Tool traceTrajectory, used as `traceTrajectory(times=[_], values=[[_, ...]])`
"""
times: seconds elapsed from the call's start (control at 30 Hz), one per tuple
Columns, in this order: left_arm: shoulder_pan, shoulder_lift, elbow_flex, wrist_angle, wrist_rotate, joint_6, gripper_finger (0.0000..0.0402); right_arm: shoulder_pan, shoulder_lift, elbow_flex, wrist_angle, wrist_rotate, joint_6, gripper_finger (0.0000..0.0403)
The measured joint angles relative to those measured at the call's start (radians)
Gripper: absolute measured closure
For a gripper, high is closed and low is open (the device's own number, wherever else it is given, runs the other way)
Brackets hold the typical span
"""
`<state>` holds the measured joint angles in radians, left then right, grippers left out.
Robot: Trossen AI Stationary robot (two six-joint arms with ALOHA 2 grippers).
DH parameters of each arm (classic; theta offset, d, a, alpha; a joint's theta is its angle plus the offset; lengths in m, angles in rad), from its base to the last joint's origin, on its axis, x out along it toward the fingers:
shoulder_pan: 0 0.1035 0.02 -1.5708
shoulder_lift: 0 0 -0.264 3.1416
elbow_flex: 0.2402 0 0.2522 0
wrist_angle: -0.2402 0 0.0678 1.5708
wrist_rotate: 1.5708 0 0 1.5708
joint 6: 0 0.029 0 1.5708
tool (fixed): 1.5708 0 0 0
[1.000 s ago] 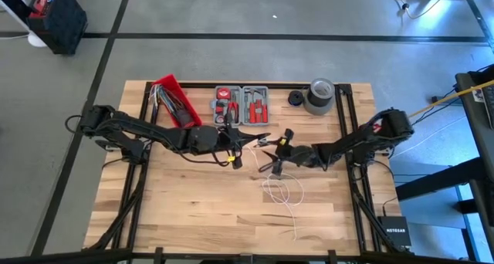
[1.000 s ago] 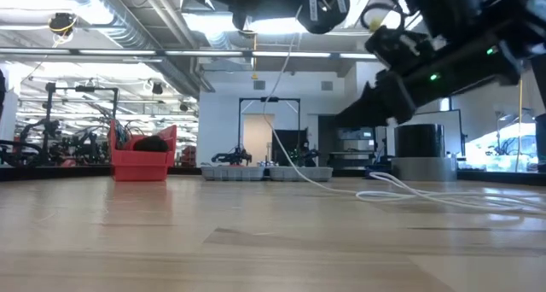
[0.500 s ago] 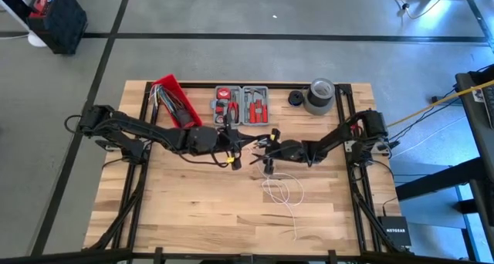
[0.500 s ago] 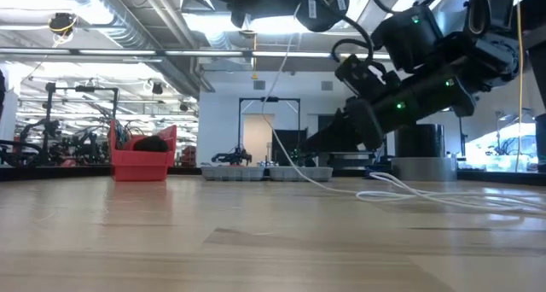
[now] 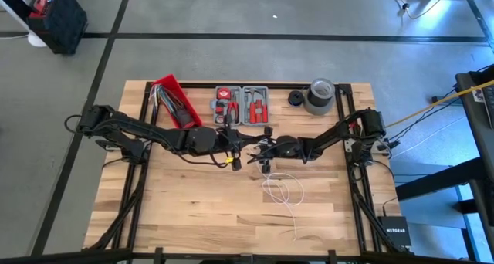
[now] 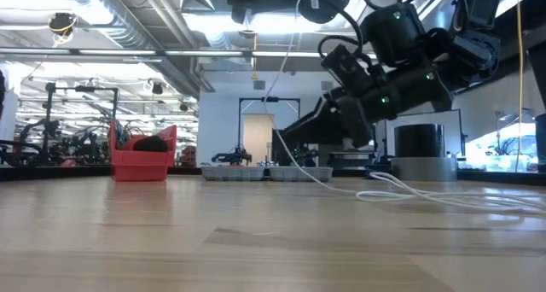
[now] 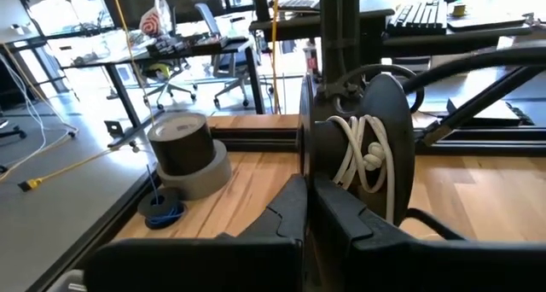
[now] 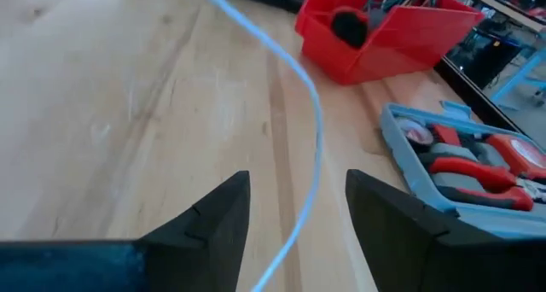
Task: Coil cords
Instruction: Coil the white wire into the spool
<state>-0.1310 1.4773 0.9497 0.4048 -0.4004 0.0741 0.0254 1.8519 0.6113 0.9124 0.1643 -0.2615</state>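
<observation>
The white cord (image 6: 286, 70) slants down from my left gripper (image 7: 307, 185), which is shut and held high over the table's middle (image 5: 245, 139). The cord's lower part lies in loose loops on the wood (image 5: 282, 188), and its free end (image 5: 297, 235) points at the near edge. My right gripper (image 8: 297, 198) is open and lower down, just right of the left one (image 5: 264, 147). The hanging cord (image 8: 314, 130) passes between its fingers without touching either. A small dark coiled cord (image 7: 162, 211) lies beside the tape roll. My left gripper is shut on the white cord, its fingers level and pointing toward the table's right. Several loops of the cord (image 7: 363, 160) bunch just beyond the fingertips. The fingers hide the exact place of contact. From there the cord hangs slack down to the table.
A red bin (image 5: 174, 102), an open tool case (image 5: 241, 104) and a grey tape roll (image 5: 320, 96) line the far edge. A yellow cable (image 5: 432, 102) runs off to the right beyond the table. Bare wood lies toward the near and left edges.
My right gripper has gone toward the table's left, up to the hanging white cord, sinking a little and rolling at the wrist. The cord now runs between its open fingers. My left gripper and the cord's loops on the table have stayed where they were.
</observation>
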Motion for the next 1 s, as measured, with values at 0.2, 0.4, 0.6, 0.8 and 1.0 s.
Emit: traceTrajectory(times=[0.2,0.4,0.6,0.8,1.0], values=[[-0.001,0.0,0.0,-0.004,0.0,-0.022,0.0402,-0.007,0.0,0.0,-0.019,0.001,-0.034,0.0203],[-0.014,0.0,0.0,-0.017,0.0,-0.042,0.0402,-0.009,0.0,-0.001,-0.031,0.008,-0.078,0.0203],[-0.02,-0.002,0.0,-0.046,0.001,-0.048,0.0402,-0.008,0.0,-0.001,-0.02,0.008,-0.088,0.0203],[-0.02,-0.011,0.0,-0.048,0.001,-0.041,0.0402,-0.006,0.0,-0.001,-0.022,0.007,-0.087,0.0203],[-0.016,-0.011,0.0,-0.048,0.002,-0.036,0.0402,-0.006,0.0,-0.001,0.013,-0.025,-0.072,0.0203]])
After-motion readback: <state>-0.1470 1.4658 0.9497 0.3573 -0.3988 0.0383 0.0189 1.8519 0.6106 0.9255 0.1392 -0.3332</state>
